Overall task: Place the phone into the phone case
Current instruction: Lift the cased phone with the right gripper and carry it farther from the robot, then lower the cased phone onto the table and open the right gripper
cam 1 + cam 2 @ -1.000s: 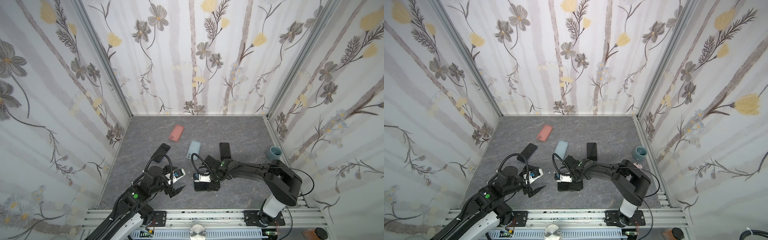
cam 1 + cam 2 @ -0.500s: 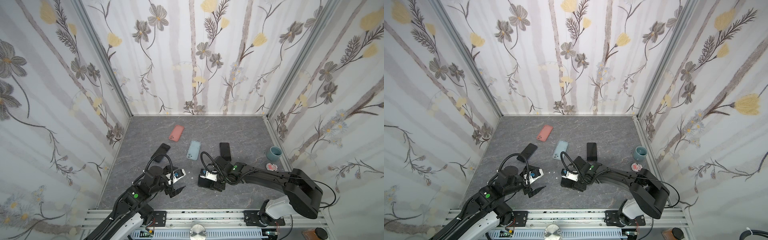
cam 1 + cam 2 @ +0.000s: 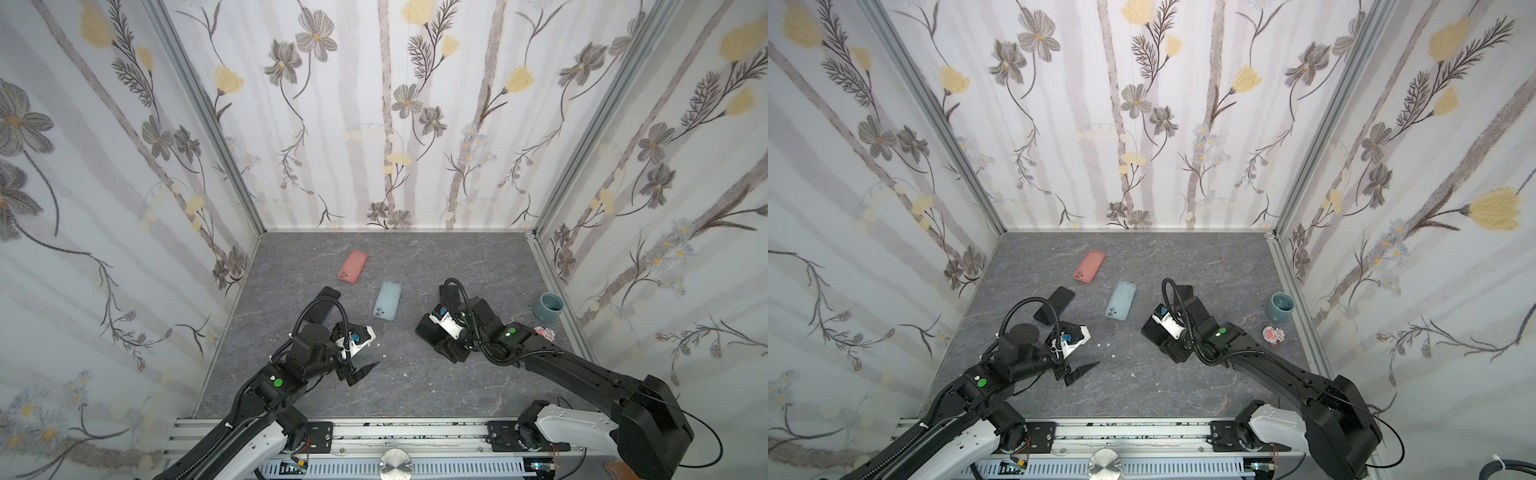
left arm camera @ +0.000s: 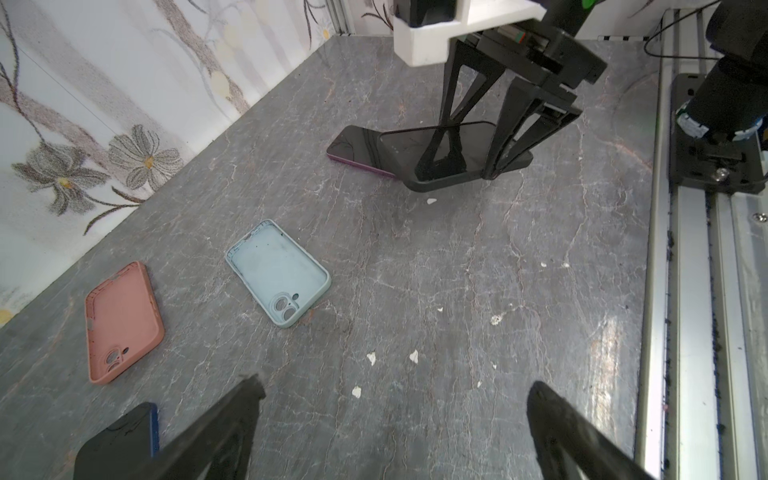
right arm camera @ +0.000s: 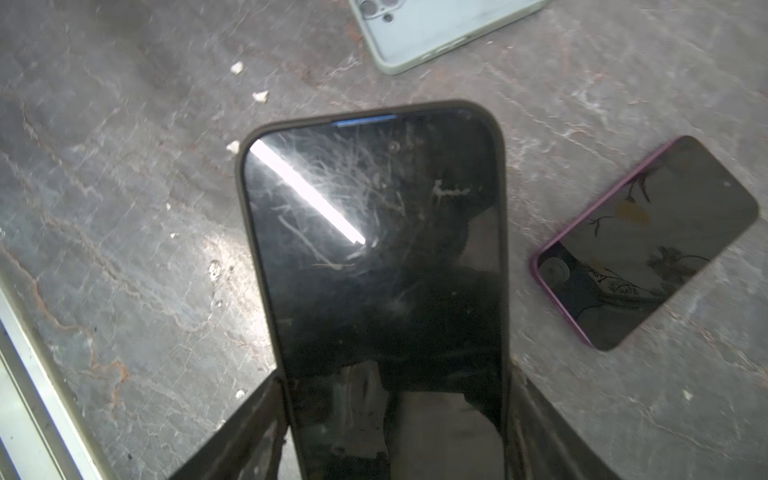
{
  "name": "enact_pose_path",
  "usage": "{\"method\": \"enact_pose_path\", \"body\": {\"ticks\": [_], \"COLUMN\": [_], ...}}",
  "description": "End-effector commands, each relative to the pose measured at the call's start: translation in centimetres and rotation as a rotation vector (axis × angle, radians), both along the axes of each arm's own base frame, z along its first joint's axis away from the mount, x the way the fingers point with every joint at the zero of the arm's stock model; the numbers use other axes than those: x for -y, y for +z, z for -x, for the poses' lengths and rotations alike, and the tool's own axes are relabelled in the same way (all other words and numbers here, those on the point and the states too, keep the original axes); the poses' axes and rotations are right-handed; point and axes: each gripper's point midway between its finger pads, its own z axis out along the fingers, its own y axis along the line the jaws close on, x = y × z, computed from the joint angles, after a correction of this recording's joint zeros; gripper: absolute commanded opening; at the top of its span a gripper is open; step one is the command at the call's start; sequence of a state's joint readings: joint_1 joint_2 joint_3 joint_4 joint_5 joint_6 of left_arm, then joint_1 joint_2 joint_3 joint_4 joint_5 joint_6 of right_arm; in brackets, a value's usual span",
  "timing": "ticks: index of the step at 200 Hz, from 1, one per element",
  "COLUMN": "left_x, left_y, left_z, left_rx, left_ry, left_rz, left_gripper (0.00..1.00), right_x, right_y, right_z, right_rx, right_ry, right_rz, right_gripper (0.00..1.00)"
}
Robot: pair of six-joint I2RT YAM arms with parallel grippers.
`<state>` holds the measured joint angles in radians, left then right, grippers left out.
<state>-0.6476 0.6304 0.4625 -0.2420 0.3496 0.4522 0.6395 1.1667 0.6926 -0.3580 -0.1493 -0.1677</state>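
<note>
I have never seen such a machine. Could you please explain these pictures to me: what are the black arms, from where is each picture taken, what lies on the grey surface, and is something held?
These are two robot arms, and each ends in a gripper with two fingers. Two pictures look down on the whole scene from above. The other two come from a small camera on each arm's wrist.

The right gripper is closed on the sides of a black phone in a dark case. The left gripper is open and empty.

On the grey marbled table lie:
- a salmon-pink phone case and a light blue phone case, both hollow side up
- a dark phone with a purple edge
- a dark phone with a blue edge, near the left arm
- a grey-blue cup
- a small pink-and-white object
</note>
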Motion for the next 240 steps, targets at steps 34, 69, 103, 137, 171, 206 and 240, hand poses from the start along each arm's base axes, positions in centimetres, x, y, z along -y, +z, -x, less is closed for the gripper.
{"method": "enact_pose_path", "body": {"ticks": [34,69,103,137,171,206,240], "left_x": [2.8,4.3,5.6,6.0,5.7,5.8,5.9], "left_y": [4.0,4.2,3.5,2.8,2.3,2.2,2.2], "left_z": [-3.3,-5.5,-6.7,-6.8,-6.2,-6.2,-6.3], "left_rx": [0.066,0.068,0.080,0.066,0.076,0.075,0.071], "left_ry": [0.023,0.039,0.020,0.018,0.018,0.017,0.013], "left_rz": [0.155,0.188,0.204,0.224,0.240,0.240,0.242], "left_gripper": [1.00,1.00,1.00,1.00,1.00,1.00,1.00], "right_x": [6.1,10.2,14.1,17.4,19.9,21.0,21.6], "right_y": [2.0,1.2,-1.2,-3.5,-5.5,-7.8,-9.0], "right_z": [-6.7,-11.2,-15.2,-18.9,-21.5,-22.7,-22.7], "right_rx": [0.014,-0.039,-0.108,-0.177,-0.212,-0.259,-0.276], "right_ry": [-0.409,-0.626,-0.769,-0.852,-0.911,-0.923,-0.932], "right_rz": [-0.089,-0.080,-0.024,-0.034,0.004,0.053,0.084], "right_gripper": [0.56,0.55,0.54,0.54,0.53,0.52,0.54]}}
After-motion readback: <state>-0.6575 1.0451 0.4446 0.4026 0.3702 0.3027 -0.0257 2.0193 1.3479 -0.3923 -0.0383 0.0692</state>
